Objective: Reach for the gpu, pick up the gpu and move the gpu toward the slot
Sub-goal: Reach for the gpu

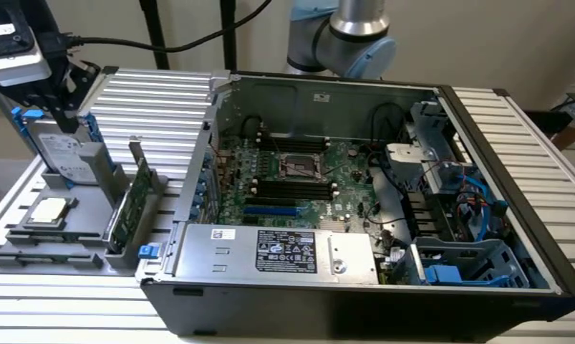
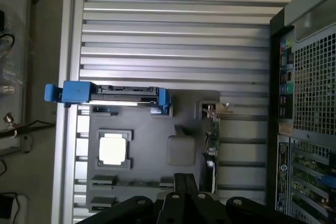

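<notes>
- On the ribbed table, at its edge on the exterior view's left, a grey holder stands just beside the open computer case. Bare ribbed surface runs behind the holder to the table's far edge.
- Exterior view, gpu: it stands on its long edge in the holder's slot nearest the case, with its silver bracket at the far end. Nothing lies over its top edge.
- Exterior view, gripper: it hangs over the holder's middle, on the near side of the hard drive. It is apart from the gpu and touches nothing.
- Exterior view, case: the motherboard lies exposed inside, and the power supply lies along the near wall.
- Wrist view: the gpu shows edge-on, lying between the processor chip and the computer case. A strip of bare table separates it from the case.
- Wrist view, gripper: the fingers are closed together on nothing, over the holder and near the gpu's side, apart from it.
- Wrist view: the hard drive spans the holder's end, with a blue rail at each side.
- Count: one gpu, one hard drive, one processor chip, one case, one gripper.
</notes>
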Action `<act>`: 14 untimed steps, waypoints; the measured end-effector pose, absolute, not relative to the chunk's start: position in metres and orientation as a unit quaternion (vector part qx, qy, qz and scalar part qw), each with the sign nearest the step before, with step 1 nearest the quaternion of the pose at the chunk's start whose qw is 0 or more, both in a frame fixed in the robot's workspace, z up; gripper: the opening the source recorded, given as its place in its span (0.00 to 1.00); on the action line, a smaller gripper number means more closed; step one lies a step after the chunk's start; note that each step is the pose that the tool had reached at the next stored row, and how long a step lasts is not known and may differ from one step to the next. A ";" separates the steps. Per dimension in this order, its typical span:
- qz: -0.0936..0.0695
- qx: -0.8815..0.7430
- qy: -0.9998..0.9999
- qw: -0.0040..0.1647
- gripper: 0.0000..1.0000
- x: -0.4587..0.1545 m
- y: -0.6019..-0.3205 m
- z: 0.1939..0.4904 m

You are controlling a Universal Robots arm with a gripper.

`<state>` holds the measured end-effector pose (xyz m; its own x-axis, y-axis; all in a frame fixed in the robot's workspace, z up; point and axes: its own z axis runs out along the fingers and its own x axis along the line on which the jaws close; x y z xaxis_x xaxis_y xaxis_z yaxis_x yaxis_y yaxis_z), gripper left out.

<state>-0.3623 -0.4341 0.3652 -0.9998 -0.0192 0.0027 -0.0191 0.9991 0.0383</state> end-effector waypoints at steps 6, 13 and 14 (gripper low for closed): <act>-0.019 0.010 -1.000 0.001 0.11 -0.347 -0.446 0.358; -0.019 0.010 -1.000 0.001 0.11 -0.326 -0.455 0.348; -0.018 0.010 -1.000 0.001 0.11 -0.324 -0.455 0.347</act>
